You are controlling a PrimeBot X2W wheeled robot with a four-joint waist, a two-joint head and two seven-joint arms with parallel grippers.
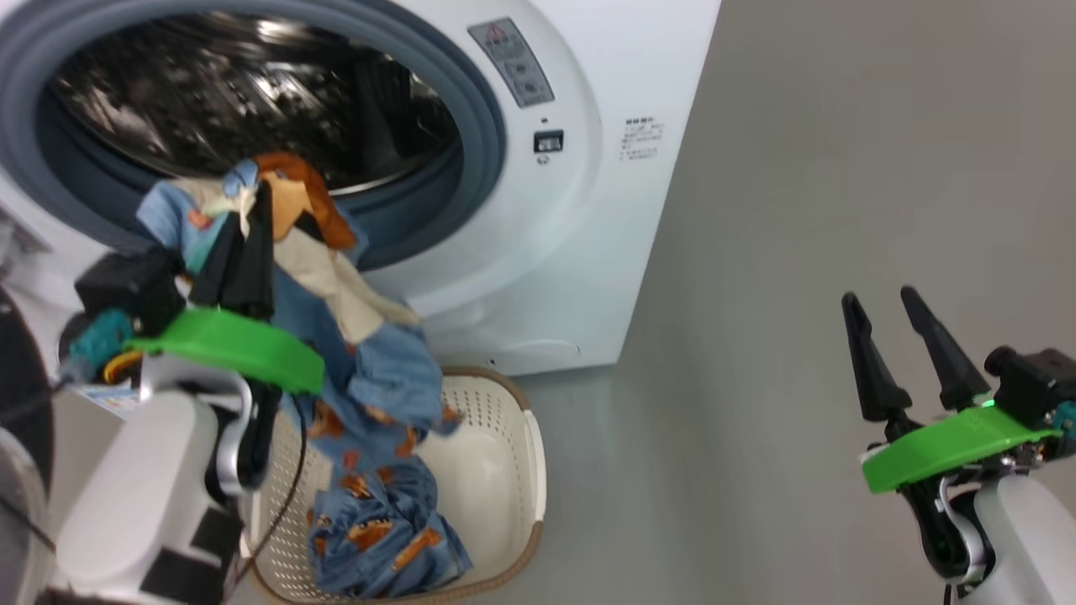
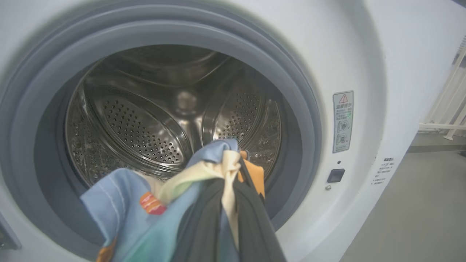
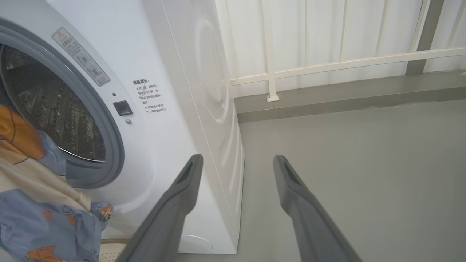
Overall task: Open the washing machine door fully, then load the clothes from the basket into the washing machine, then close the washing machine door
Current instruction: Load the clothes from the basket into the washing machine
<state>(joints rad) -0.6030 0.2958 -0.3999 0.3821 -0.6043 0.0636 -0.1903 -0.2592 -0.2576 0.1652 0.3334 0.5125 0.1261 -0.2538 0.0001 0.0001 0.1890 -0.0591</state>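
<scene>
The washing machine (image 1: 588, 210) stands with its round mouth uncovered and its steel drum (image 2: 145, 120) empty. A black curve at the far left edge looks like the washing machine door (image 1: 13, 378) swung aside. My left gripper (image 1: 244, 210) is shut on the clothes (image 1: 378, 370), light blue fabric with orange bears and some cream cloth. It holds them up in front of the lower rim of the mouth. In the left wrist view the left gripper (image 2: 235, 171) points into the drum with the clothes (image 2: 120, 203) bunched around it. The fabric trails down into the basket (image 1: 513, 470). My right gripper (image 1: 878, 298) is open and holds nothing, out over the floor to the right.
The grey-blue rubber ring (image 2: 298, 109) frames the mouth. Grey floor (image 1: 799, 252) stretches to the right of the machine. In the right wrist view, a white railing (image 3: 327, 62) on a low kerb stands behind the machine. The basket sits right against the machine's front.
</scene>
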